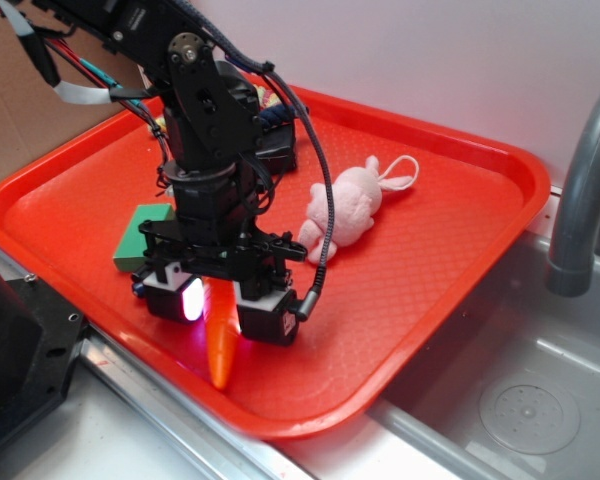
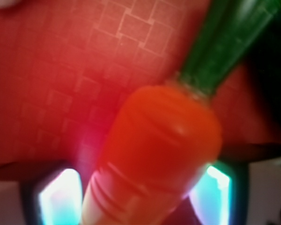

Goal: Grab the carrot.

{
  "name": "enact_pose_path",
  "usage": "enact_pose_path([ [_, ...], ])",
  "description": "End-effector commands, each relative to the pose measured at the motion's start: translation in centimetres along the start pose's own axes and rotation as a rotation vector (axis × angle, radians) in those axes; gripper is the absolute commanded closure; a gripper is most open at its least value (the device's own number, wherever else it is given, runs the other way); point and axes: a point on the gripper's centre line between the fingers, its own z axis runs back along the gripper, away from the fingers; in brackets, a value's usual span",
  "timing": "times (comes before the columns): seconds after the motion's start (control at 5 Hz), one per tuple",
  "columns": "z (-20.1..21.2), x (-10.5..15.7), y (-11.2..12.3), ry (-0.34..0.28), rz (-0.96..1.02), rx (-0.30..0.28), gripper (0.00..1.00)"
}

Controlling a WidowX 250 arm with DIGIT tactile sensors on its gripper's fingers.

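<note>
The orange carrot (image 1: 220,355) lies on the red tray (image 1: 430,230) near its front edge, tip pointing toward the front. My gripper (image 1: 220,305) is lowered over it, with one finger on each side of its thick end. In the wrist view the carrot (image 2: 164,136) fills the space between the two lit pads (image 2: 61,199), and its green stem (image 2: 225,42) points up and right. A thin strip of tray shows between the left pad and the carrot; the right pad is at its side. The jaws stand open around it.
A pink plush bunny (image 1: 345,205) lies mid-tray, right of the arm. A green block (image 1: 140,235) sits just left of the gripper. Dark objects (image 1: 275,150) lie at the tray's back. A metal sink (image 1: 520,400) and grey faucet (image 1: 585,180) are on the right.
</note>
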Motion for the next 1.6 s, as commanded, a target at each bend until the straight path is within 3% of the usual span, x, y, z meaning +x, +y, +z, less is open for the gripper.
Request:
enact_pose_path([
  [0.0, 0.4, -0.1, -0.1, -0.016, -0.036, 0.006, 1.00],
  [0.4, 8.5, -0.3, 2.2, -0.183, -0.055, -0.093, 1.00],
  [0.6, 13.7, -0.1, 4.3, -0.138, -0.195, -0.116, 1.00],
  [1.0, 22.6, -0.2, 9.6, -0.159, -0.362, -0.002, 1.00],
  [1.4, 25.7, 1.6, 9.8, -0.277, -0.367, 0.110, 1.00],
])
